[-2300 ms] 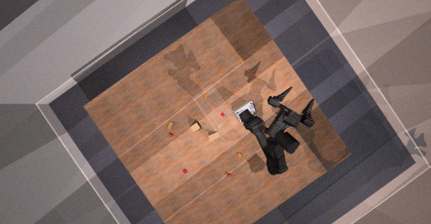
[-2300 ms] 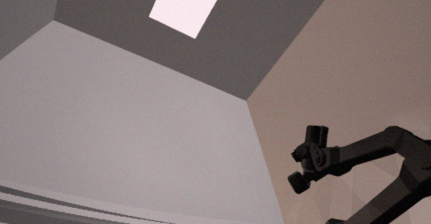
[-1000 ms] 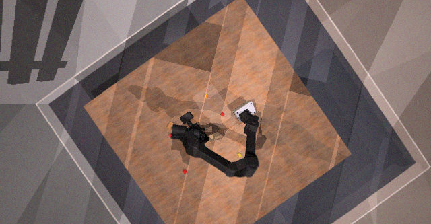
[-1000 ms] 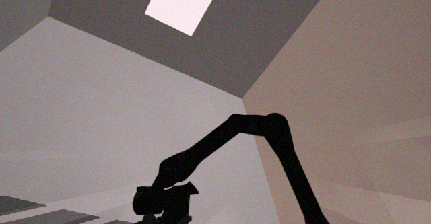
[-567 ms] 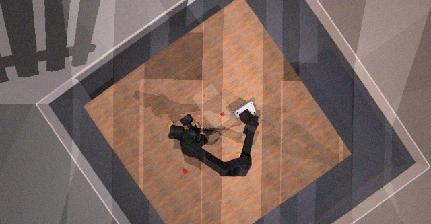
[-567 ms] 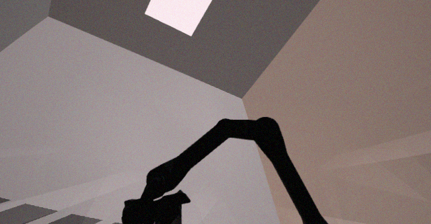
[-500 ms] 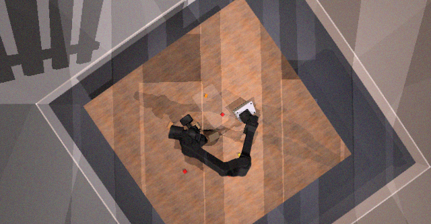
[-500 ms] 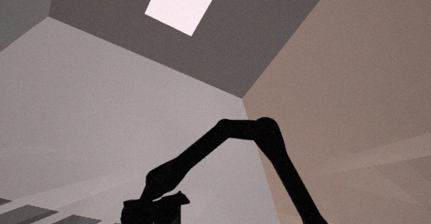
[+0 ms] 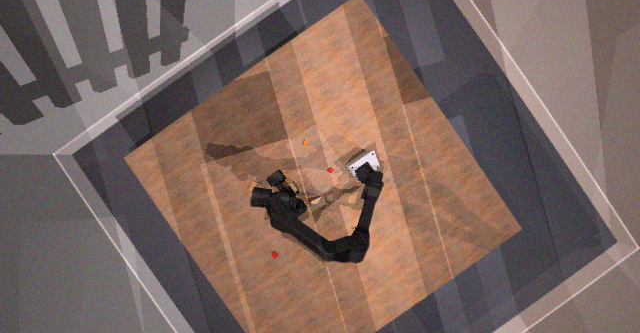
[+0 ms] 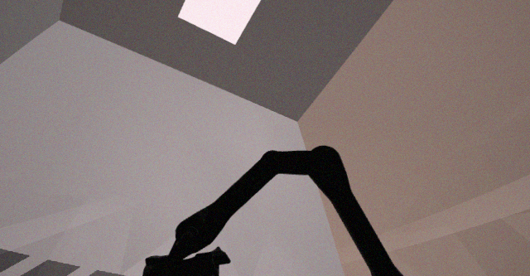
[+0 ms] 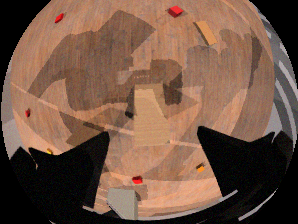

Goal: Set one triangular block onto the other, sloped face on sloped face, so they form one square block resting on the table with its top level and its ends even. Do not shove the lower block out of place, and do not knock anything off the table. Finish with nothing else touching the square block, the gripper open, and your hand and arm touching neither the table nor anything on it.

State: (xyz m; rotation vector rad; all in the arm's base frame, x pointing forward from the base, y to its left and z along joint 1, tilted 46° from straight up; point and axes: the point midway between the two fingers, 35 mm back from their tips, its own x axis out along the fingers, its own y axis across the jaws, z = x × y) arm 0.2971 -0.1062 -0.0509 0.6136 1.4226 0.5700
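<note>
My gripper is open and empty, pointing down at the table. In the wrist view a tan block shows between and beyond the spread fingertips, lying on the table. In the top view a pale tan block lies just right of the hand; I cannot tell whether it is the same one. Another tan piece is partly hidden beneath the hand there. Where the sloped faces lie is unclear. The exterior view shows only the arm, with the hand cut off at the bottom edge.
A smaller tan piece lies apart, near a red bit. Other small bits are red, red, red, orange and yellow. The arm's pale base stands on the wooden table.
</note>
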